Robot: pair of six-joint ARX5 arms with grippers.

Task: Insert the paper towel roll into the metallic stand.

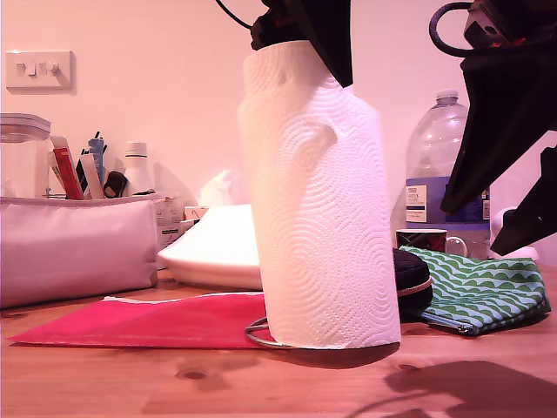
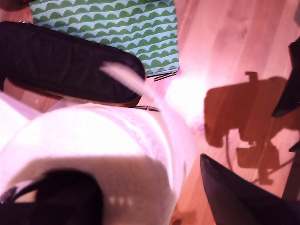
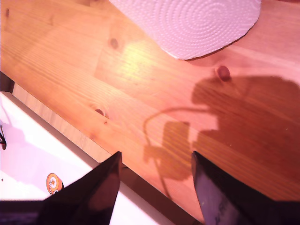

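The paper towel roll point(image 1: 322, 218) stands upright, slightly tilted, on the wooden table in the middle of the exterior view. Only a curved piece of the metallic stand's ring base point(image 1: 256, 334) shows at the roll's foot; its upright loop is hidden. My first gripper point(image 1: 305, 39) is at the roll's top, which is pinched narrower there. In the first wrist view one finger point(image 2: 51, 199) lies over the roll point(image 2: 103, 140) and the other finger point(image 2: 239, 197) is outside it. My second gripper point(image 1: 470, 231) hangs open at the exterior view's right, its fingers point(image 3: 89, 197) above bare wood near the roll's lower edge point(image 3: 192, 23).
A red sheet point(image 1: 148, 320) lies flat at the exterior view's left of the roll. A black case point(image 1: 411, 280) and a green wave-patterned pouch point(image 1: 474, 292) sit close to the exterior view's right. Behind are a white dish point(image 1: 213, 248), a mug point(image 1: 422, 239), a water bottle point(image 1: 444, 165) and a grey organiser point(image 1: 74, 248).
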